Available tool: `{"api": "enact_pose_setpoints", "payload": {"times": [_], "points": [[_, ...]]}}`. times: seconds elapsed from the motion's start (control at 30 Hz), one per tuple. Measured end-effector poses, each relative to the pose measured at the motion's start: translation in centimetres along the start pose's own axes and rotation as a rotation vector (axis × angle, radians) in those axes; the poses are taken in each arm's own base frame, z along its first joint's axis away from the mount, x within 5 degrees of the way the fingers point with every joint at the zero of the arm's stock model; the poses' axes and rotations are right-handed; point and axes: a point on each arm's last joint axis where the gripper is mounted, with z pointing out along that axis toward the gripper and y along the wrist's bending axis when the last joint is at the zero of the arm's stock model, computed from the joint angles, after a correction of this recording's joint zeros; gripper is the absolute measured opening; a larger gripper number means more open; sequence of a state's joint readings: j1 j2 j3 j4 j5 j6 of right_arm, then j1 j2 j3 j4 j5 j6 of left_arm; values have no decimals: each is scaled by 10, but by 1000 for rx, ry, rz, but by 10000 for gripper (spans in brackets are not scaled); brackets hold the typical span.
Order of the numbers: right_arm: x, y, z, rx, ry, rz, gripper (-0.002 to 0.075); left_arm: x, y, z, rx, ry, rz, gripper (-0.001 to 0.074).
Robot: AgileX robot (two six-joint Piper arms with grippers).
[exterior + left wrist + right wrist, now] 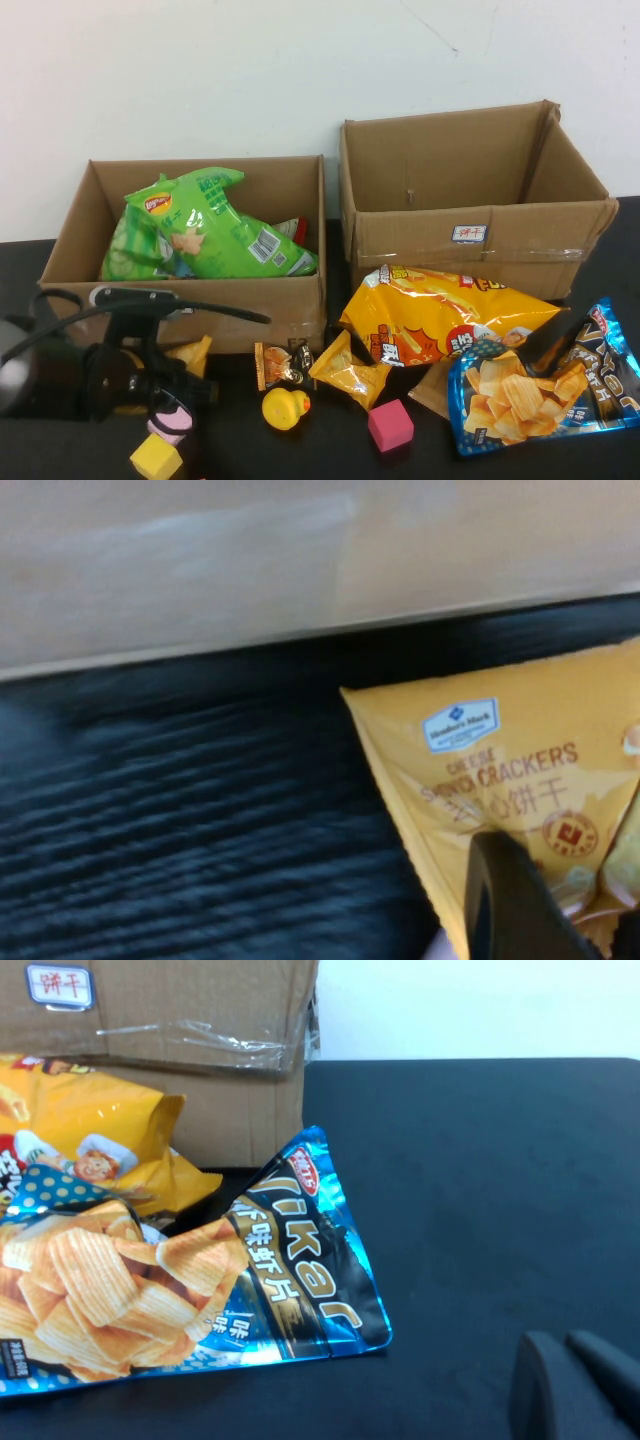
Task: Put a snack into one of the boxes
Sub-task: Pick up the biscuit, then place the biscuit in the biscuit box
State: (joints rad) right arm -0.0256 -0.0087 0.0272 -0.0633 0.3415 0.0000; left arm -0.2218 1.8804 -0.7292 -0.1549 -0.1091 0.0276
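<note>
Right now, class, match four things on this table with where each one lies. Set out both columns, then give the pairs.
1. green chip bag
2. blue chip bag
3. rubber duck
4. cheese cracker packet

A. in the left gripper
B. inside the left box
C. front right of the table, ahead of the right gripper
D. beside the pink cube

Pairs: 1-B, 2-C, 3-D, 4-A
</note>
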Motion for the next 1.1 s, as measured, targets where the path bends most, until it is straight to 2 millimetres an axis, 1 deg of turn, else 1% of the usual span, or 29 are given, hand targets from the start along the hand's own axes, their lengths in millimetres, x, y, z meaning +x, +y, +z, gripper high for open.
{"api": "enact_pose_setpoints", "payload": {"times": [0.07,0.17,0.27,0.33,0.4,0.47,0.5,0.57,0.63,0.73,0.83,0.9,1.0,1.03,1.1], "points": [[0,0,0,0,0,0,-1,-1,-9,-19,22,-23,22,137],[0,0,0,0,0,-6,-1,-2,-24,-54,66,-52,65,137],[0,0,0,0,0,-6,-1,2,-46,-92,134,-52,121,137],[0,0,0,0,0,-6,-1,4,-62,-118,192,-93,161,136],[0,0,0,0,0,0,-1,3,-81,-141,266,-197,212,136],[0,0,0,0,0,0,-1,-5,-99,-156,333,-357,243,136],[0,0,0,0,0,0,-1,-11,-107,-163,363,-439,253,136],[0,0,0,0,0,0,-1,-25,-120,-169,397,-564,261,136],[0,0,0,0,0,0,-1,-43,-130,-167,409,-655,251,136],[0,0,0,0,0,0,-1,-78,-150,-162,419,-769,242,136],[0,0,0,0,0,0,-1,-110,-173,-145,411,-815,275,135],[0,0,0,0,0,0,-1,-131,-189,-127,403,-823,295,134],[0,0,0,0,0,0,-1,-153,-206,-89,389,-771,310,134],[0,0,0,0,0,0,-1,-161,-212,-81,390,-761,309,134],[0,0,0,0,0,0,-1,-169,-220,-55,384,-695,311,146]]}}
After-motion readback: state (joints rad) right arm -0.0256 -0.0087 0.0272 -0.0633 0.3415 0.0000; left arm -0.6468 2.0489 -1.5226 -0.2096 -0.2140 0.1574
